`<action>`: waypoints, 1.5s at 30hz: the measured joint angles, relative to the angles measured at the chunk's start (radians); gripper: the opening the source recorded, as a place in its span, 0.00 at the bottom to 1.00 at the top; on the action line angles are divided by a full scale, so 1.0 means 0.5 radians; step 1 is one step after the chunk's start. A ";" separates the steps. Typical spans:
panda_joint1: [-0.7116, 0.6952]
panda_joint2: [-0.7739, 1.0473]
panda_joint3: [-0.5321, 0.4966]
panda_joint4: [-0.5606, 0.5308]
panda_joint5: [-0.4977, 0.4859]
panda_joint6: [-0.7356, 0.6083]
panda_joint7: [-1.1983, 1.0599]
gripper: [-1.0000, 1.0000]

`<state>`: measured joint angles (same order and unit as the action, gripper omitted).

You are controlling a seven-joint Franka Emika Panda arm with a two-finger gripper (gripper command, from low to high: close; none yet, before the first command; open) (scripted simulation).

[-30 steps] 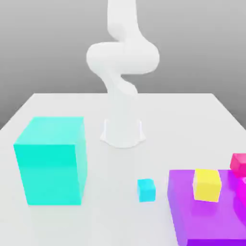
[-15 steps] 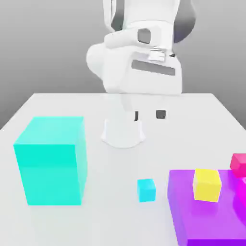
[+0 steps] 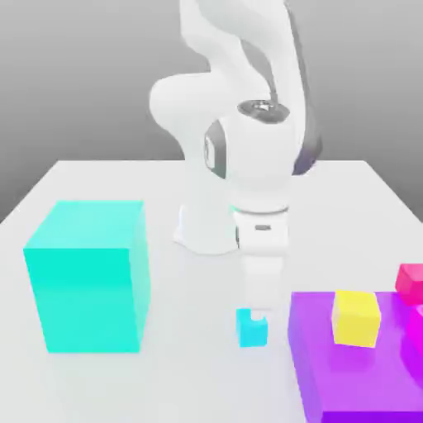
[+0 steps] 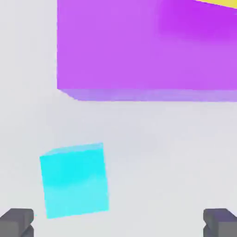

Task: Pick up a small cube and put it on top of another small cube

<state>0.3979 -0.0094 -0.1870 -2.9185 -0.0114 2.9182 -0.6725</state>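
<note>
My end effector (image 3: 260, 307) hangs pointing straight down over the white bench (image 3: 198, 330), fingers spread wide with nothing between them. Just below sits the tiny sky-blue plain-faced cube (image 3: 252, 327), resting on the bench near the edge of the large flat purple block (image 3: 347, 372). In the hand view the sky-blue cube (image 4: 75, 179) lies off toward one dark fingertip (image 4: 16, 221) rather than midway between the two, and its faces are slightly skewed to my fingers. I judge I need to recentre and square up before descending. The small yellow cube (image 3: 356, 318) sits on the purple block, a likely stacking target. The big turquoise block (image 3: 87, 277) stands well apart.
</note>
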 joint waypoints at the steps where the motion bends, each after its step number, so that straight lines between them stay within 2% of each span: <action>1: -0.002 0.062 0.023 0.006 0.060 0.049 -0.055 0.50; 4: -0.097 0.258 0.157 0.040 0.231 0.206 -0.184 0.50; 7: -0.242 0.457 0.314 0.074 0.296 0.368 -0.241 0.50; 8: -0.281 0.521 0.350 0.084 0.300 0.421 -0.249 0.00; 15: -0.294 0.535 0.363 0.087 0.300 0.428 -0.250 0.00; 20: -0.202 0.250 0.238 0.036 0.155 0.198 -0.133 0.00; 24: -0.227 -0.002 0.218 -0.003 0.036 -0.006 -0.044 0.00; 28: -0.170 -0.091 0.240 0.184 0.123 -0.187 -0.039 0.00; 42: 0.060 -0.243 0.397 0.897 0.122 -1.088 -0.238 0.00; 45: 0.072 -0.177 0.417 0.885 0.045 -1.073 -0.259 0.00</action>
<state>0.4340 -0.0979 0.0214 -2.4759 0.0110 2.3817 -0.8019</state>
